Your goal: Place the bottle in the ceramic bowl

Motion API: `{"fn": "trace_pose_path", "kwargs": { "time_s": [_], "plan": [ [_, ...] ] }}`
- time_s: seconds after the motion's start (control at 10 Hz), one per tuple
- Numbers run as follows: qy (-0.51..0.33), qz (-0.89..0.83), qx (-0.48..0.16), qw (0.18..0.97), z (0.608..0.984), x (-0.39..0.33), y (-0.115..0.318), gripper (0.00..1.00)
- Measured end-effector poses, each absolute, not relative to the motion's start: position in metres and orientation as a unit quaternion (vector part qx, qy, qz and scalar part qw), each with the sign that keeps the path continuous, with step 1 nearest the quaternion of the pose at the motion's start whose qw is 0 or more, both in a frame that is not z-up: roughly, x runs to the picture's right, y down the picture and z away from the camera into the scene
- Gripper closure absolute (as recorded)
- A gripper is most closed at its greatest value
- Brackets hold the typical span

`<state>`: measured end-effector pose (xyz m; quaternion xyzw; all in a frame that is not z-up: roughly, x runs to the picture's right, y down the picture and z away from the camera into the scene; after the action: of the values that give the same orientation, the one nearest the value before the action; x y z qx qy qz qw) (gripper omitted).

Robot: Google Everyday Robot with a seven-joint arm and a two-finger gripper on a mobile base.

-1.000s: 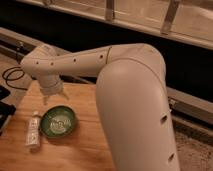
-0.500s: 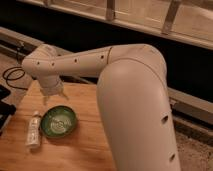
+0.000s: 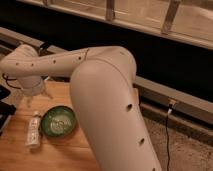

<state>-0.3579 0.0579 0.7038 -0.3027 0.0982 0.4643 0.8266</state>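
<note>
The small white bottle (image 3: 34,129) with a pale greenish label lies on its side on the wooden table (image 3: 60,155), just left of the green ceramic bowl (image 3: 59,121). The bowl sits upright and holds nothing. My gripper (image 3: 36,95) hangs at the end of the white arm (image 3: 55,62), above and slightly behind the bottle and apart from it. The arm's big white body fills the centre of the view.
A dark object (image 3: 6,107) sits at the table's left edge. A black cable (image 3: 7,80) lies behind it. A dark wall with a metal rail (image 3: 165,92) runs behind the table. Speckled floor (image 3: 185,145) lies to the right.
The arm's wrist has shifted left and a little lower, toward the bottle. The bottle and bowl have not moved.
</note>
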Motion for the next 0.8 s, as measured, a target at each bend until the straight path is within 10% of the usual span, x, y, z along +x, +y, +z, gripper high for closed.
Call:
{"fn": "trace_pose_path", "kwargs": {
  "time_s": [0.8],
  "plan": [
    [0.054,0.394,-0.302,0.866,0.690,-0.421,0.069,0.35]
  ]
}}
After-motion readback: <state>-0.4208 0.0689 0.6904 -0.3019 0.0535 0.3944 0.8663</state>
